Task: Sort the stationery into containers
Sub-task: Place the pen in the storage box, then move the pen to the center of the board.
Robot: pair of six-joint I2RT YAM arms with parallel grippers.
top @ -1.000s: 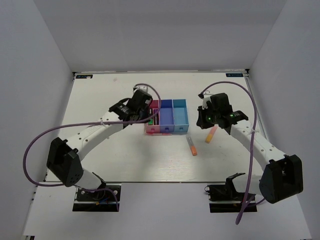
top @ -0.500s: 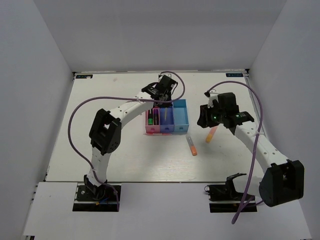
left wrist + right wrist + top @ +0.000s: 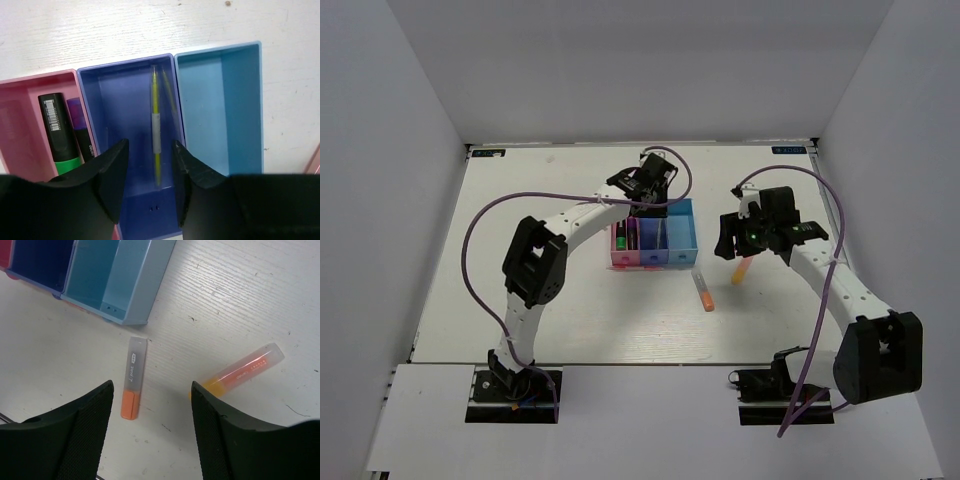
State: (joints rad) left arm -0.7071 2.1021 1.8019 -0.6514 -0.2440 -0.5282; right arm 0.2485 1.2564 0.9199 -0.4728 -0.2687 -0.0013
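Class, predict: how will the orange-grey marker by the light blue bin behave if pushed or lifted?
The orange-grey marker looks like rigid plastic, so probably stiff and light. Its sides seem flattish, so it likely slides rather than rolls.

Pink bin (image 3: 20, 100) holds green highlighter (image 3: 60, 135), purple marker (image 3: 80, 127); blue-purple bin (image 3: 120, 100) holds thin yellow stick (image 3: 156, 127); orange-grey marker (image 3: 133, 377) lies flat at light blue bin's (image 3: 215, 100) 5 o'clock, orange-yellow marker (image 3: 245, 370) at 4 o'clock
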